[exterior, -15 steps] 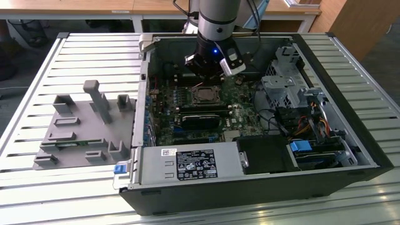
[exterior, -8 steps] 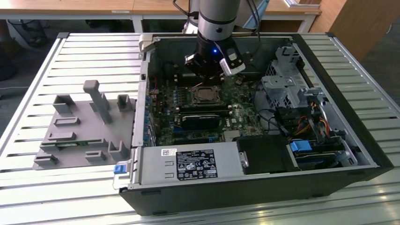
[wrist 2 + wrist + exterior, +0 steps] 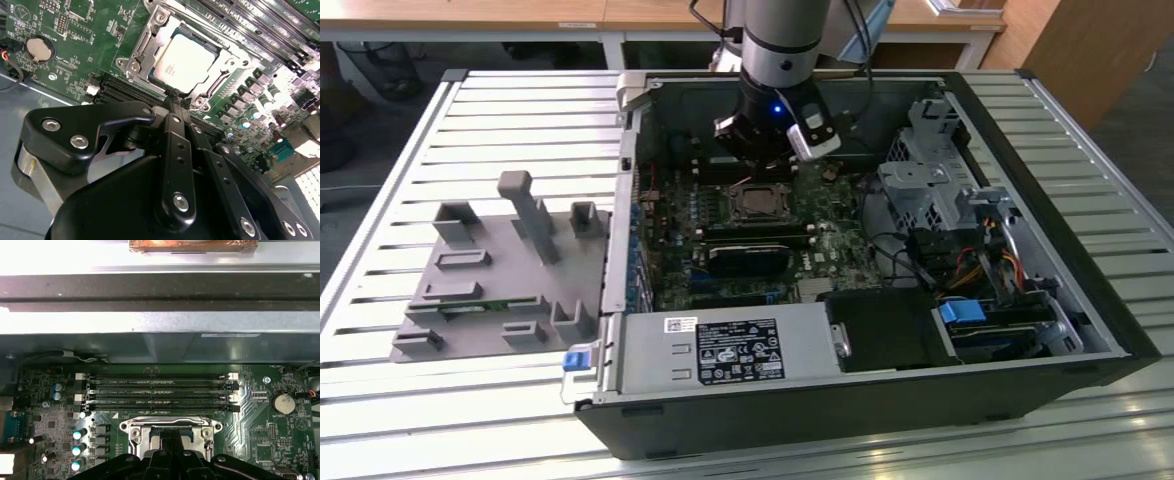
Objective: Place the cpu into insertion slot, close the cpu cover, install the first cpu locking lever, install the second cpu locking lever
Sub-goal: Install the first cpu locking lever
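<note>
Cpu (image 3: 187, 62) seated in socket, claw (image 3: 172, 100) just beside.

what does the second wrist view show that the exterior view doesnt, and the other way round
Second wrist view: the cpu close up, lying in the insertion slot with the cpu cover framing it, and a coin battery.

Exterior view: the whole open computer case on a slatted table, a grey fixture tray, the power supply.

Both: the gripper close over the socket, and the green motherboard.
</note>
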Action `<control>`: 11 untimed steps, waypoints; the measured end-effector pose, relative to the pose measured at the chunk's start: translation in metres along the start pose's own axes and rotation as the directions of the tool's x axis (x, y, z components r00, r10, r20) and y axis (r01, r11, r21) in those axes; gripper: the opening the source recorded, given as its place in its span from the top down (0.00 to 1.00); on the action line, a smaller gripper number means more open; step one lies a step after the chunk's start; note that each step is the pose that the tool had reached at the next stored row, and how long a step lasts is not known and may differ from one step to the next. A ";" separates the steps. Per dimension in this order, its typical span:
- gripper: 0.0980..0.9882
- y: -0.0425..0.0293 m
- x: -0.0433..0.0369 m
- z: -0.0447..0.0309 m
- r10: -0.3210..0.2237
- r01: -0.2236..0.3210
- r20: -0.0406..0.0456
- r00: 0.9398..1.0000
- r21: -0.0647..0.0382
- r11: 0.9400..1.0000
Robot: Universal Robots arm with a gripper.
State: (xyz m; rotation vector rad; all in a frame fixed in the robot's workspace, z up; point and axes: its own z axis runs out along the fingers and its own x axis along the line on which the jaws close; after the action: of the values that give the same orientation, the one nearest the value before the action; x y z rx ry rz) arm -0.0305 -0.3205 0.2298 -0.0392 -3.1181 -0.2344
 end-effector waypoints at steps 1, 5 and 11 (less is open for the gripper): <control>0.99 0.0006 0.0000 0.0004 0.000 0.000 0.000 1.000 0.000 1.000; 0.99 0.0039 0.0001 0.0020 0.000 0.000 0.000 1.000 0.000 1.000; 0.99 0.0066 0.0001 0.0037 0.000 0.000 0.000 1.000 0.000 1.000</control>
State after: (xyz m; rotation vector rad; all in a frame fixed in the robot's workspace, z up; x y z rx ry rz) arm -0.0304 -0.3135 0.2271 -0.0391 -3.1181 -0.2343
